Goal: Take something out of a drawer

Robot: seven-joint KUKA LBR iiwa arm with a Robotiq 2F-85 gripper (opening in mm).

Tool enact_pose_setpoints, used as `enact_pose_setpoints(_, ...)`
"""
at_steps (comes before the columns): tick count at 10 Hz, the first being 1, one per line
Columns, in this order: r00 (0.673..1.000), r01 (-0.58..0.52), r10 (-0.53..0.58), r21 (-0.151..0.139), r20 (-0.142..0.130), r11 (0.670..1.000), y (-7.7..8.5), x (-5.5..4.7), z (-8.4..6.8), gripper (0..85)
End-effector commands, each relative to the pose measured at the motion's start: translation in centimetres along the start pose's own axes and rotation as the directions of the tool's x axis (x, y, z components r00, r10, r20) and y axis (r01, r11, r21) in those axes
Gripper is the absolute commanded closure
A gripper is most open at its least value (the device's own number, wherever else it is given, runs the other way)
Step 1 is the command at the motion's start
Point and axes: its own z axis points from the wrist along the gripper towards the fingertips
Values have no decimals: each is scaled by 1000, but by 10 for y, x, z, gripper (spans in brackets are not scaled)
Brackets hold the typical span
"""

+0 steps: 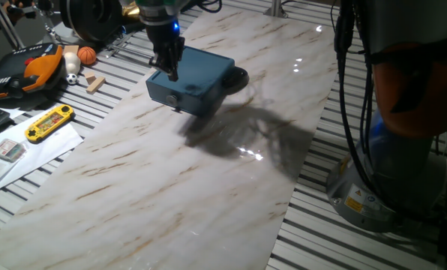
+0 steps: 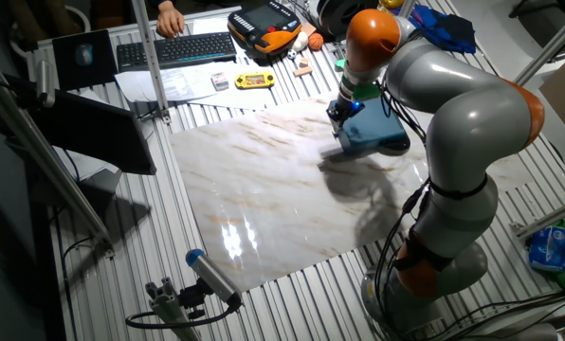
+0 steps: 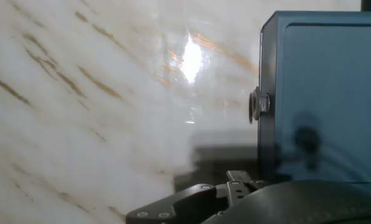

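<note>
The small dark blue box (image 1: 201, 71) stands on the marble board (image 1: 156, 187), towards its far side. Its drawer (image 3: 322, 93) is pushed in flush, with the small round knob (image 3: 258, 104) on the front; the knob also shows in one fixed view (image 1: 172, 98). My gripper (image 1: 169, 71) points down over the box's front edge, just above the knob, and holds nothing. Its fingers are shut. In the other fixed view the gripper (image 2: 343, 121) is at the box's (image 2: 375, 134) left end. The thin stick is hidden.
A black round object (image 1: 238, 77) lies at the box's right side. Off the board to the left are a yellow handheld game (image 1: 49, 122), a wooden block (image 1: 95, 82), an orange ball (image 1: 87, 55) and papers. A keyboard (image 2: 173, 49) lies further back.
</note>
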Motion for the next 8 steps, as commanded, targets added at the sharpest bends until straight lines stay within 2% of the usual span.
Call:
enact_pose_setpoints(1, 1000, 0, 0, 2, 7, 1000, 0, -2, 2, 850)
enact_pose_setpoints(8, 1000, 3, -3, -1, 29, 1000, 1, -13, 27, 850)
